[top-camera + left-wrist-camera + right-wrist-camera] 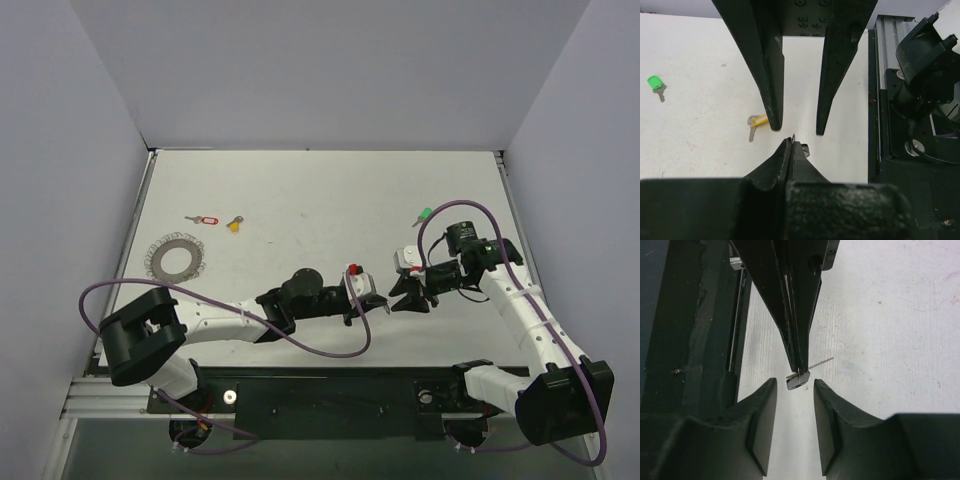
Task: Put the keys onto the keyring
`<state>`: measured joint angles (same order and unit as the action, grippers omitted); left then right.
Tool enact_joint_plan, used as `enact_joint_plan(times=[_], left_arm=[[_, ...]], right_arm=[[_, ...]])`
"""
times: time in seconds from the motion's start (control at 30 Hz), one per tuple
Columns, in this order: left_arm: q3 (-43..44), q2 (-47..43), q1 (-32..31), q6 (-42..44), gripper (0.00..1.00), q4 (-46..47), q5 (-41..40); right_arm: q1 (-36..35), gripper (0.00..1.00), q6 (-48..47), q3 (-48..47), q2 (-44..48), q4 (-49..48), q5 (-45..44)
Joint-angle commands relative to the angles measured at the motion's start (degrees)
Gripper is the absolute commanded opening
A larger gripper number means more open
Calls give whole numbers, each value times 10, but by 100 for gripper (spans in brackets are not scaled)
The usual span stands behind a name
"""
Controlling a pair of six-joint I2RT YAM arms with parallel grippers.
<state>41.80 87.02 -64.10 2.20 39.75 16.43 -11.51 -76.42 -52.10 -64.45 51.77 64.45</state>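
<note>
My left gripper (378, 303) is shut on a small silvery key (799, 380), whose head pokes out below the fingertips with a thin wire beside it. In the left wrist view the gripper (792, 142) shows only a sliver of the key (804, 149). My right gripper (403, 300) is open and empty, facing the left one. Its fingertips (794, 382) sit on either side of the silvery key, just short of it. The silvery keyring (178, 258) lies far left. A red key (203, 219), a yellow key (234, 224) and a green key (424, 215) lie on the table.
The green key also shows at the left of the left wrist view (655, 82). The metal rail (880, 100) and black base plate run along the table's near edge. The right arm's cable (470, 210) loops above its wrist. Walls close the table's far side and both flanks.
</note>
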Motion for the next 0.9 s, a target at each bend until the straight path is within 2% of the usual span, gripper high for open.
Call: enact_joint_plan(times=[0.0,0.1,0.3,0.87], left_arm=[[-56,-39,-3,-18,0,100,-30],[-97,-43,-3,-89,0,222,-39],[-128,-31,-4,-137,0,325,-44],[-111,-5,-3,-152,0,335,-17]], right_arm=[[24,37,2,2,5,20,63],[29,40,2,4,10,20,81],[21,38,-9,19,2,11,94],[21,21,7,16,2,-7,114]])
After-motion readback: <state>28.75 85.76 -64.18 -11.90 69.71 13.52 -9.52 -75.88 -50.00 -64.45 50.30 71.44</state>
